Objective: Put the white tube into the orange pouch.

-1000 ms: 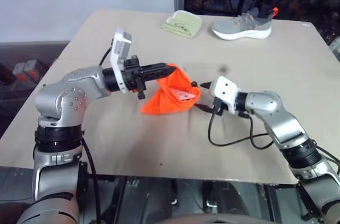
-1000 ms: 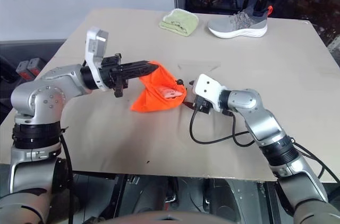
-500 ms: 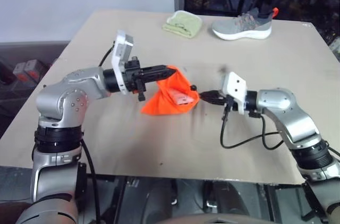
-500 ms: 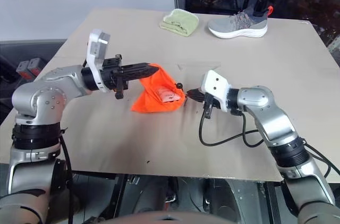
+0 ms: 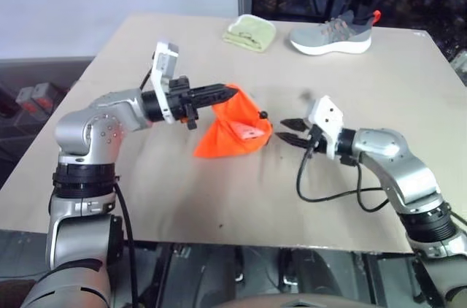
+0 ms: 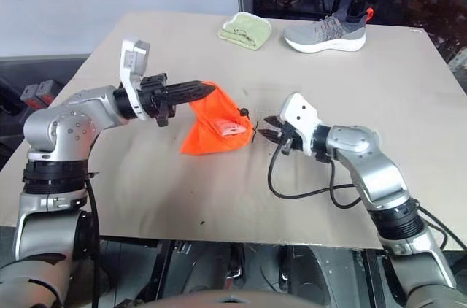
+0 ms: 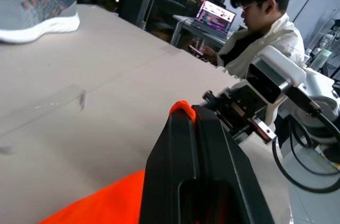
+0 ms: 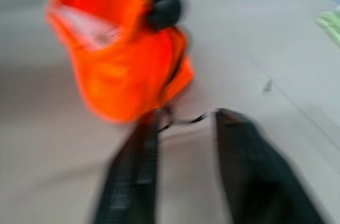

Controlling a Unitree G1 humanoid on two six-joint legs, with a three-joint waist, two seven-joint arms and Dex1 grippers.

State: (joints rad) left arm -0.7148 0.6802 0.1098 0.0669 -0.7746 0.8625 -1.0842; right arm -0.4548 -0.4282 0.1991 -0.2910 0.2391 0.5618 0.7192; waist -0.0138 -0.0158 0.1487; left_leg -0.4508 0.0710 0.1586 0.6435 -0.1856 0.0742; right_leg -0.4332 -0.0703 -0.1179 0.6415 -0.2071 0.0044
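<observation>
One white tube (image 5: pixel 246 131) lies crosswise in orange pouch (image 5: pixel 232 139), pinched by L claw (image 5: pixel 226 92); R claw (image 5: pixel 286 133) spread.

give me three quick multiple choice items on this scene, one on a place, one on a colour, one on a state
1. Where is the grey shoe?
A. far side of the table, beside the green cloth
B. inside the pouch
C. in the right claw

2. What colour is the pouch?
A. blue
B. orange
C. black

3. How is the left claw?
A. open over the shoe
B. shut on the pouch's top edge
C. flat on the table

Key: 1 A, it lies next to the green cloth; 2 B, bright orange fabric; 3 B, fabric shows pinched at its tip.
</observation>
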